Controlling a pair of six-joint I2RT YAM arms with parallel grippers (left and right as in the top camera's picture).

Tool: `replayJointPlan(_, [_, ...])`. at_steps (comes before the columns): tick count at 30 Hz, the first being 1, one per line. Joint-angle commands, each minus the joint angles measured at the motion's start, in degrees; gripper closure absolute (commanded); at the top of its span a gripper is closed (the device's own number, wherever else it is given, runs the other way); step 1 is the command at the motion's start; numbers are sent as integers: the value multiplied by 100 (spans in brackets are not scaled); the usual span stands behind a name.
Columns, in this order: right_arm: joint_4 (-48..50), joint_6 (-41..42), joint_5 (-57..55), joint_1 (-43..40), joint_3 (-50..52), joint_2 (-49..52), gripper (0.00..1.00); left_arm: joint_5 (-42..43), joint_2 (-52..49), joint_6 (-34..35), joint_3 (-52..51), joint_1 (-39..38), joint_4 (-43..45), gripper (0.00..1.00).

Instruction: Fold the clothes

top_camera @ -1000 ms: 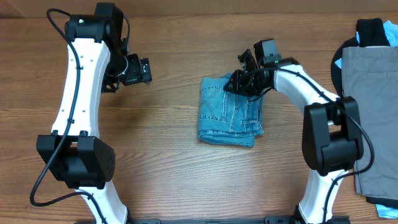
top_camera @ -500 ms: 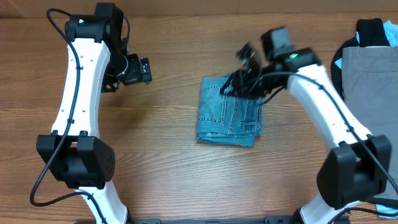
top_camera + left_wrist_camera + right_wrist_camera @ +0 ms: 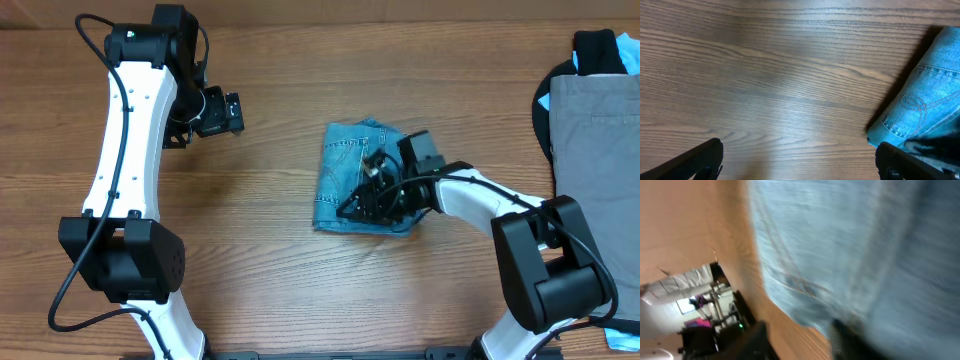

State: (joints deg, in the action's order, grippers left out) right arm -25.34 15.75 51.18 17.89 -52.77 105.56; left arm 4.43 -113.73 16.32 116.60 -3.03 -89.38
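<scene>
Most folding is seeming done: the jeans (image 3: 345, 165) are lying bundled under the right gripper (image 3: 363, 202), whose grip one cannot tell; the left gripper (image 3: 233, 112) is hanging open, apart.

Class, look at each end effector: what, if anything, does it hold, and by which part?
Left end effector: open, holding nothing. Right end effector: low over the jeans, by their near edge; whether it grips cannot be told.

Overhead downward, wrists near, perhaps sharing jeans (image 3: 345, 165)
</scene>
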Motion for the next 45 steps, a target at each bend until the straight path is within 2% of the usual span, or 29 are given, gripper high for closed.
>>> replayJointPlan(1, [-151,262,-393,-313,166,-9,71,2,59,-111,-26,-42,-15,0])
replayJointPlan(4, [-490,361,-391,-483,-24,-136,76,2,59,-111,-26,-42,-17,0])
replayJointPlan(9, [-1392,186,-503,-638,-741,-918,76,0,59,-114,-26,-42,-33,0])
replayJointPlan(12, [-1628,188,-1036,-640,-1191,-1405,65,2,59,-111,-26,-42,-31,0])
replayJointPlan(13, [-1641,188,-1292,-640,-1362,-1552,55,2,59,-111,-26,-42,-31,0])
replayJointPlan(15, [-1565,188,-1582,-640,-1530,-1652,49,2,59,-111,-26,-42,-20,0])
replayJointPlan(16, [-1493,188,-1661,-640,-1576,-1657,49,2,59,-109,-26,-42,-13,0])
replayJointPlan(20, [-1019,186,-2044,-640,-1589,-1412,62,7,59,-107,-26,-42,7,0])
replayJointPlan(23, [-719,186,-2046,-713,-1589,-949,65,4,59,-109,-26,-42,-9,0])
replayJointPlan(26, [-376,160,-1853,-892,-1589,-345,66,4,59,-111,-26,-42,-39,0])
replayJointPlan(28, [15,-258,-1270,-1056,-1589,140,66,4,59,-109,-26,-42,-37,0])
replayJointPlan(30, [297,-269,-1073,-1193,-1589,490,66,4,59,-111,-26,-42,-39,0])
replayJointPlan(36, [710,-400,-953,-1722,-1589,1268,66,4,59,-109,-26,-42,-31,0])
replayJointPlan(41, [610,-555,-647,-2013,-1620,1119,67,2,59,-111,-26,-42,-15,0])
replayJointPlan(45, [61,-553,-651,-2144,-1869,402,67,2,59,-114,-26,-42,-26,0])
